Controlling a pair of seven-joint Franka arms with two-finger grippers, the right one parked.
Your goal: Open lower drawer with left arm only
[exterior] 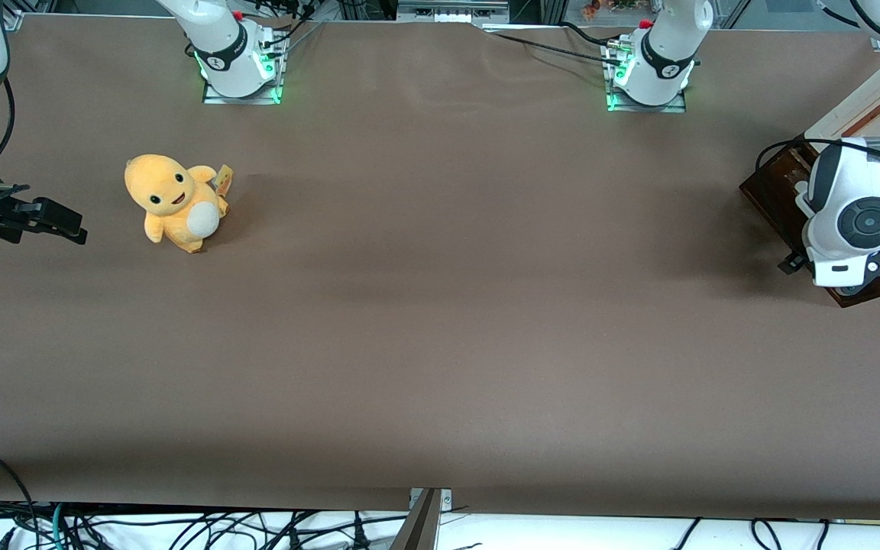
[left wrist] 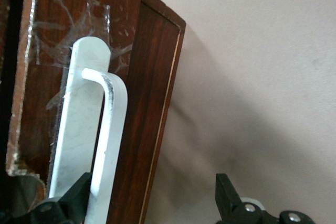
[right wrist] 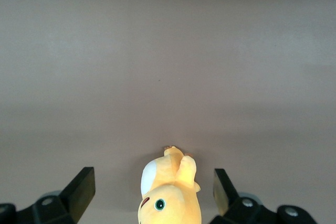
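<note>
A wide brown surface (exterior: pixel 440 321) carries a small cabinet (exterior: pixel 879 107) at the working arm's end, and a yellow plush toy (exterior: pixel 175 201) lies well apart, toward the parked arm's end. The left arm (exterior: pixel 856 221) hangs in front of the cabinet, low at the lower drawer (left wrist: pixel 152 103). In the left wrist view the gripper (left wrist: pixel 152 203) has its fingers (left wrist: pixel 79 198) apart, with the white bar handle (left wrist: pixel 107 145) between them but close to one finger and far from the other. The drawer looks shut or almost shut. The risk is probably in this off-centre position: when the fingers close, one may push the bar sideways, or the grip may slip off during the pull. The cabinet could also slide on the surface instead of the drawer opening.
</note>
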